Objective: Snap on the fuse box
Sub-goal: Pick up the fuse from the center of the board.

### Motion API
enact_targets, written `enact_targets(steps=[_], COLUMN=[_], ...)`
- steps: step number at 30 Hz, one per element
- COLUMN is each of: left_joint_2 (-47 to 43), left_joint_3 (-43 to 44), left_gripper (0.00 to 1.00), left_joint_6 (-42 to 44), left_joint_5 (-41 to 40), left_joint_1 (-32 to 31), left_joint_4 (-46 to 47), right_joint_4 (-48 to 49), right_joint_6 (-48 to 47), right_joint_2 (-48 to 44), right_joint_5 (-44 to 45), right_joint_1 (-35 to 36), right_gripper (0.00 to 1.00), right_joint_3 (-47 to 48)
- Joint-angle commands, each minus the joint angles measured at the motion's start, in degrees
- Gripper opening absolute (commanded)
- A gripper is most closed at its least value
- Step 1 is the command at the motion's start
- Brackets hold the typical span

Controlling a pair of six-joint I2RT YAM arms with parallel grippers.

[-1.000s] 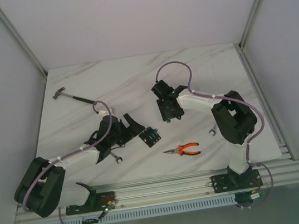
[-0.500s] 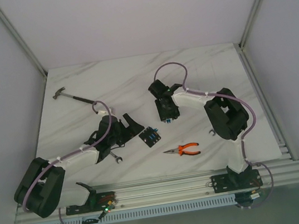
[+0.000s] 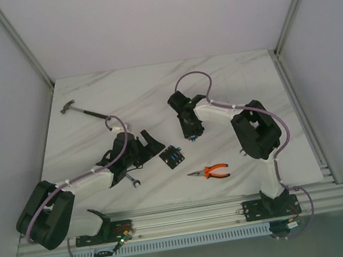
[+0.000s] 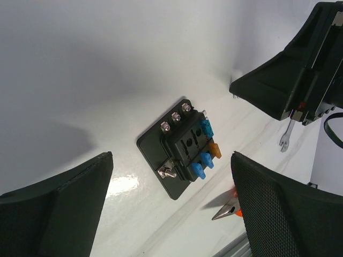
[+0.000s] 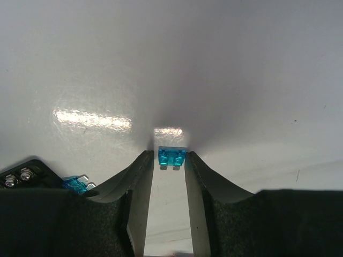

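The fuse box (image 3: 172, 158) (image 4: 185, 152) lies flat on the marble table, a black square with blue and orange fuses in its slots and a small metal toggle. My left gripper (image 3: 152, 143) (image 4: 171, 155) hovers just left of it, open wide, nothing between its fingers. My right gripper (image 3: 190, 137) (image 5: 170, 155) is down at the table above and right of the box. Its open fingertips closely flank a loose blue fuse (image 5: 172, 157) that lies on the table, with a thin gap on the left side. A corner of the fuse box (image 5: 24, 174) shows at the left.
Orange-handled pliers (image 3: 210, 172) (image 4: 228, 206) lie near the front, right of the box. A small wrench (image 3: 134, 180) sits by the left arm, another (image 3: 243, 151) by the right arm. A hammer (image 3: 82, 111) lies at the far left. A second loose blue fuse (image 5: 75, 183) lies by the right gripper's left finger.
The right arm has shifted slightly left and its jaws have narrowed around the blue fuse. The left arm and fuse box have not moved.
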Motion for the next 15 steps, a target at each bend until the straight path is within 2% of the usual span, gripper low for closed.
enact_targets(steps=[1,9,15], left_joint_2=[-0.22,-0.31,-0.68], left_joint_3=[-0.54,-0.68,-0.56], left_gripper=[1.0,1.0,0.99], left_joint_6=[0.97,0.88,1.54], left_joint_5=[-0.39,-0.41,-0.43], left_joint_1=[0.35,0.3,0.34], left_joint_4=[-0.78,-0.77,-0.36], right_joint_4=[-3.08,-2.18,1.52], right_joint_6=[0.43,0.52,0.29], right_joint_2=[3.35,3.71,-0.29], right_joint_5=[1.8,2.71,2.45], right_joint_1=[0.53,0.83,1.87], right_gripper=[0.35,0.27,0.22], right_joint_3=[1.09,0.65,-0.51])
